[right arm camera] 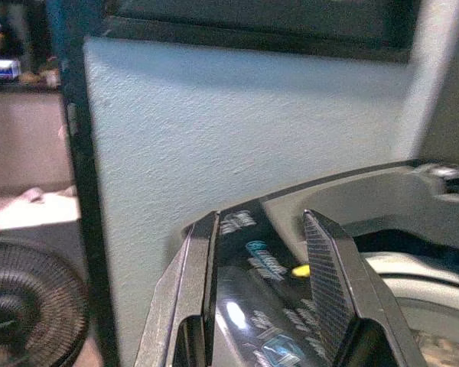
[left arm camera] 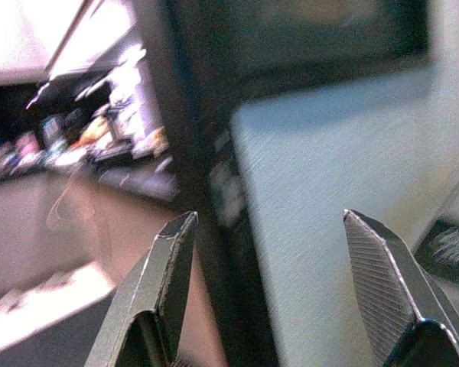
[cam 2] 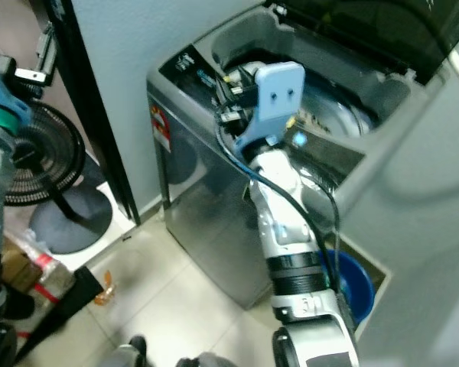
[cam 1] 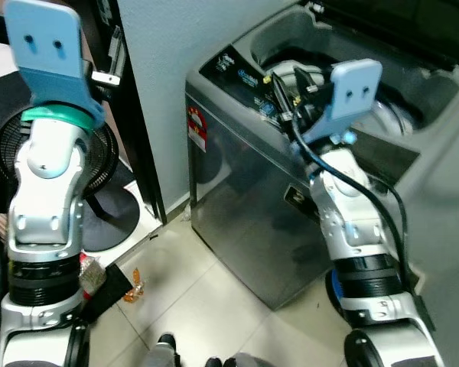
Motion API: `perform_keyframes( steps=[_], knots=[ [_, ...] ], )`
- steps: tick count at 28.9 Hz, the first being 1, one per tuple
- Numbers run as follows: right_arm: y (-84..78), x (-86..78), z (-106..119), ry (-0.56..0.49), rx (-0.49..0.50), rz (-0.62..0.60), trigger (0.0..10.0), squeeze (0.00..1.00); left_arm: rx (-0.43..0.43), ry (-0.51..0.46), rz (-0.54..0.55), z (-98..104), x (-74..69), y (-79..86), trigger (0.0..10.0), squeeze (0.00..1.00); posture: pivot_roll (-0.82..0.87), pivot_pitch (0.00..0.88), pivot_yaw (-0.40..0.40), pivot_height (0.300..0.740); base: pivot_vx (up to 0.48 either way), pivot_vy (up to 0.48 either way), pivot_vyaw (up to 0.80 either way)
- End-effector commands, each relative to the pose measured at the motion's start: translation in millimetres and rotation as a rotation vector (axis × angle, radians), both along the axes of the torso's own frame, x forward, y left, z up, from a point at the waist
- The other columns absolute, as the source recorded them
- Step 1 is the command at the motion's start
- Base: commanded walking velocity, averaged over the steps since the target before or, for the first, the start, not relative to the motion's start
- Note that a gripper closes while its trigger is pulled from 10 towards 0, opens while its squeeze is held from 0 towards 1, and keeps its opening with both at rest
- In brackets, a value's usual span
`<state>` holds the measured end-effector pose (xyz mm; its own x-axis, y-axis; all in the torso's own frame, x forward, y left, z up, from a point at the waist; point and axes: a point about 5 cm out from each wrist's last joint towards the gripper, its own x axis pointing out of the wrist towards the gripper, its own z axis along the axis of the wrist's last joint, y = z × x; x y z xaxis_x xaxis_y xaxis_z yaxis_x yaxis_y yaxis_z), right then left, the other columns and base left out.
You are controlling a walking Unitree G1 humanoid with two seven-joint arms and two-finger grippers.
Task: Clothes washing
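So I'm in front of the top-load washing machine [cam 1: 252, 222], lid up, drum [cam 2: 333, 115] open. I can't make out any clothes from here, inside the tub or on the floor, so no idea yet whether it's loaded. My right gripper [right arm camera: 260, 283] is over the control panel [right arm camera: 264, 264] on the near-left edge of the machine, fingers a little way apart with nothing between them. There's a small yellow button [right arm camera: 300, 270] right past the fingertips. My left gripper [left arm camera: 279, 290] is raised off to the side near the wall [cam 1: 164, 46], spread wide and empty.

My read: I'm turning my body with both arms held still. Next move is to keep turning left, away from the machine. Panel labels are too blurry to read though
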<state>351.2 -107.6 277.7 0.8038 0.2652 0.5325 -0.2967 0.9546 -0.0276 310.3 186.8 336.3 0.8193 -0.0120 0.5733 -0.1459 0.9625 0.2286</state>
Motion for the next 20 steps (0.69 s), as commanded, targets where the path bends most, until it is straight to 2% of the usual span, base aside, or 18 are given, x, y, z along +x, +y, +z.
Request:
perform_keyframes(
  steps=[1,9,11,16,20],
  knots=[
    [2.1,-1.5,-3.4,0.007,0.005,0.013,10.0,0.0,0.003,-0.001,-0.003,-0.4,-0.8,-1.3,10.0,0.0,0.11,0.087,-0.063,0.74,0.0,0.0,0.8],
    [1.8,-1.5,-4.2,0.014,0.022,0.016,10.0,0.0,0.008,-0.001,-0.001,-0.4,-0.7,-1.2,10.0,0.0,0.11,0.091,-0.062,0.74,0.0,0.0,0.8],
    [0.9,-1.0,-4.5,0.021,0.04,0.015,10.0,0.0,0.011,-0.001,0.001,-0.3,-0.6,-1.0,10.0,0.0,0.11,0.091,-0.062,0.74,0.0,0.0,0.52],
    [0.2,-0.5,-4.6,0.025,0.045,0.012,10.0,0.0,0.011,-0.001,0.003,-0.3,-0.4,-0.8,10.0,0.0,0.11,0.091,-0.061,0.74,0.0,0.0,0.0],
    [0.4,-0.1,-4.8,0.021,0.025,0.001,10.0,0.0,0.012,0.0,0.006,-0.3,0.0,-0.5,10.0,0.0,0.11,0.093,-0.063,0.74,0.0,0.0,0.68]
  ],
)
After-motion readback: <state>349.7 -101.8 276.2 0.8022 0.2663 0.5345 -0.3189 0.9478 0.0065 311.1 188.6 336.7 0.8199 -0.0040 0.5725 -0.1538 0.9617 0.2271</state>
